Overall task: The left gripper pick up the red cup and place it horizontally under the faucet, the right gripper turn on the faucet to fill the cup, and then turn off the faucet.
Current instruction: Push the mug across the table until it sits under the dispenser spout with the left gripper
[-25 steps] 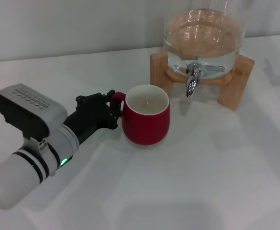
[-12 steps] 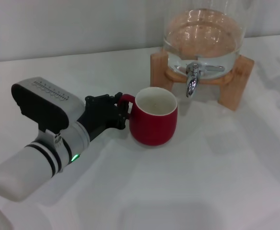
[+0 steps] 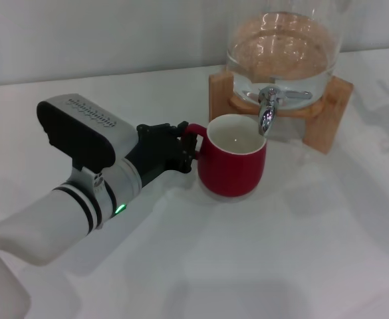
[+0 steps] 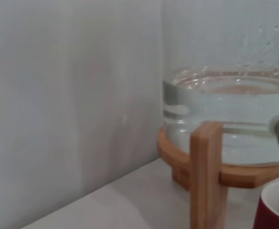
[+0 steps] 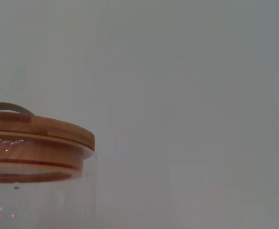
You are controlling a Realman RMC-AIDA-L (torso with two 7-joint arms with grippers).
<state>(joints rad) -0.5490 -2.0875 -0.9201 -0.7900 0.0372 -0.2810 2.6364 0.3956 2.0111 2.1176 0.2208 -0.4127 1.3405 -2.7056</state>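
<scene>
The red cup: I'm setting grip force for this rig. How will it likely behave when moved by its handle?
The red cup looks like glazed ceramic, so probably rigid, fairly heavy and breakable. The left gripper holds only its loop handle, so it may swing or tilt. Its smooth base would likely slide on the white table rather than tip.

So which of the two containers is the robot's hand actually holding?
The red cup: the left gripper clamps its loop handle. The glass dispenser sits untouched in its wooden stand.
</scene>
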